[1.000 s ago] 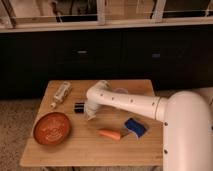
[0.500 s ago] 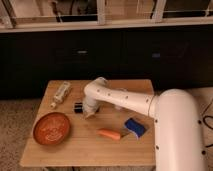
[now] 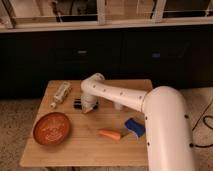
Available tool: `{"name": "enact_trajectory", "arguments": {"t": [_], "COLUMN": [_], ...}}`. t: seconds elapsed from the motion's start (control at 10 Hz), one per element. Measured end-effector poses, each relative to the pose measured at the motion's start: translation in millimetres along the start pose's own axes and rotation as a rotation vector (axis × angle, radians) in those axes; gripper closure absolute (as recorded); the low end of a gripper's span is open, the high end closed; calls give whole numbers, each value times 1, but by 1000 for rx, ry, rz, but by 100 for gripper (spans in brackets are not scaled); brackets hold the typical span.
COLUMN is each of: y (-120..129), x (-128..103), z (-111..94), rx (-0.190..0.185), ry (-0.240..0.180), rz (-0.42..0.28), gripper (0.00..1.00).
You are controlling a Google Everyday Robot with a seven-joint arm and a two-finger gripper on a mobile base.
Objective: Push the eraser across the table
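Camera view from above and in front of a square wooden table (image 3: 75, 150), its pale planks running side to side. Behind it stands a wall of dark cabinets (image 3: 125, 55) under a light countertop edge, and the floor around is speckled.

Largest in the scene is the robot's white arm (image 3: 162, 125). Its thick rounded upper section fills the lower right corner, hiding that corner of the table. From there a slimmer white segment with small dark dots reaches left and up across the tabletop to a bent wrist near the table's middle, toward the back.

Next in size is a round orange-red bowl (image 3: 51, 128) sitting on the front left part of the table, well apart from the arm.

A clear plastic bottle (image 3: 61, 93) lies on its side at the back left, tilted diagonally, near the wrist but not touching it.

A blue pad (image 3: 134, 127) with a whitish edge lies on the right side of the table, just beside the white arm. An orange carrot (image 3: 110, 134) lies just left of it, close to or touching it.

The gripper (image 3: 88, 106) points down at the tabletop below the bent wrist. Whether it is spread wide or closed cannot be told.

Smallest is the eraser (image 3: 78, 103), a flat black bar lying on the table immediately left of the gripper, between it and the bottle. Only part of it shows; the rest is hidden by the wrist.
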Motion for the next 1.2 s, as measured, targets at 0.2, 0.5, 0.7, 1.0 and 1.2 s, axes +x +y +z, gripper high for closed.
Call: {"name": "enact_trajectory", "arguments": {"t": [0.2,0.5,0.7,1.0,1.2], "y": [-9,-27,-41,-61,-71], "x": [11,33,41,50,51], "z": [-4,-13,-16,-11,-9], "rx": [14,36,42,52,60], "ry": [21,40,42,45,47], "rz": [8,36,40,26,11], "gripper": [100,100,100,100,100]}}
